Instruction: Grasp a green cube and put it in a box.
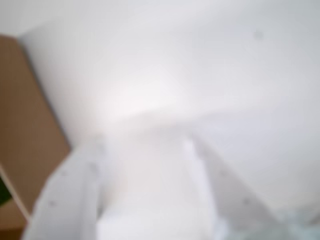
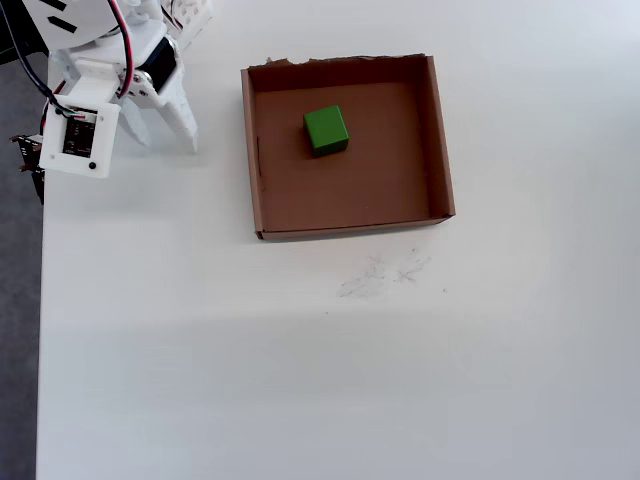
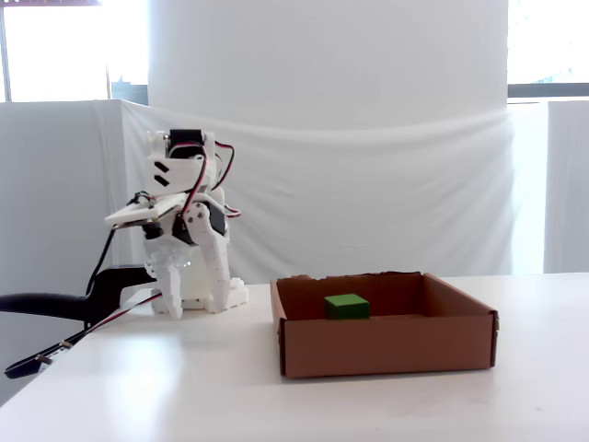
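Note:
The green cube (image 2: 326, 130) (image 3: 347, 307) lies inside the brown cardboard box (image 2: 440, 140) (image 3: 386, 345), toward its ragged far wall in the overhead view, with nothing touching it. My gripper (image 2: 162, 140) (image 3: 193, 308) hangs folded close to the arm's base, left of the box and well apart from it, fingers pointing down at the table. Its two white fingers stand apart with nothing between them. The wrist view is heavily blurred: the gripper (image 1: 144, 145) shows over white table, and part of the box (image 1: 25, 130) fills the left edge.
The white arm base (image 3: 198, 295) stands at the table's back left corner. Cables (image 3: 55, 354) trail off the left edge (image 2: 40, 300) of the table. Faint pencil marks (image 2: 385, 275) lie in front of the box. A white cloth backdrop (image 3: 368, 184) hangs behind.

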`<action>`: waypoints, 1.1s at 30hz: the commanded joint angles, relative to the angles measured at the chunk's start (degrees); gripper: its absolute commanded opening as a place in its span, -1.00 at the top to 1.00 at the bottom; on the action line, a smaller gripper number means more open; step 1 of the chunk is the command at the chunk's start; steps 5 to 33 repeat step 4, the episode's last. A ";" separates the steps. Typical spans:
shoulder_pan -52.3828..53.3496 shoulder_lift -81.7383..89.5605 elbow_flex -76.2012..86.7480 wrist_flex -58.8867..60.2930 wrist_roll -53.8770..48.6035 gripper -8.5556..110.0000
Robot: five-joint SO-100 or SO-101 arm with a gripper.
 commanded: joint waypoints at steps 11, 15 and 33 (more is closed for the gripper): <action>-0.35 0.00 -0.26 0.26 0.44 0.50; -0.35 0.00 -0.26 0.26 0.44 0.50; -0.35 0.00 -0.26 0.26 0.44 0.50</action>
